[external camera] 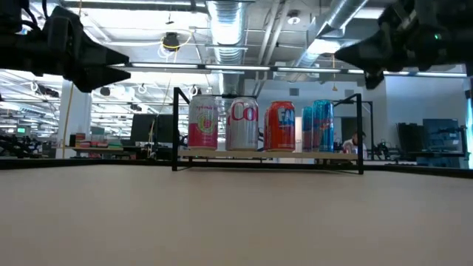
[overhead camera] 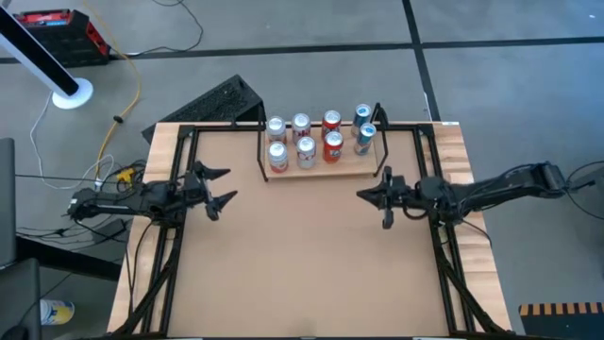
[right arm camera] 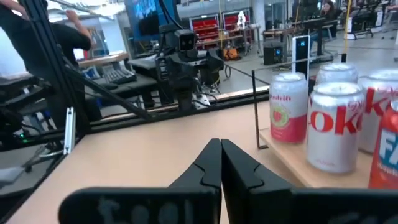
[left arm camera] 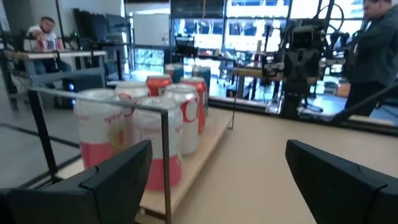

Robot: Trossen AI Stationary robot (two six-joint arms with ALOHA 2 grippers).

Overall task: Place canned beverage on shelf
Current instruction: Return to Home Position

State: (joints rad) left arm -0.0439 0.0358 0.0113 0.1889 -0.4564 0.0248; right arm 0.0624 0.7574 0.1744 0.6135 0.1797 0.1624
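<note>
Worktop (overhead camera: 302, 255), far edge: shelf (overhead camera: 321, 170), eight cans (overhead camera: 305, 148) on it in two rows. Left gripper (overhead camera: 227, 185) spread wide, right gripper (overhead camera: 361, 195) pinched together, both empty. Seemingly homing; needs only retracting both arms.

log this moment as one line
shelf: eight cans in two rows | left gripper: open, empty, over table left side | right gripper: shut, empty, over table right side
</note>
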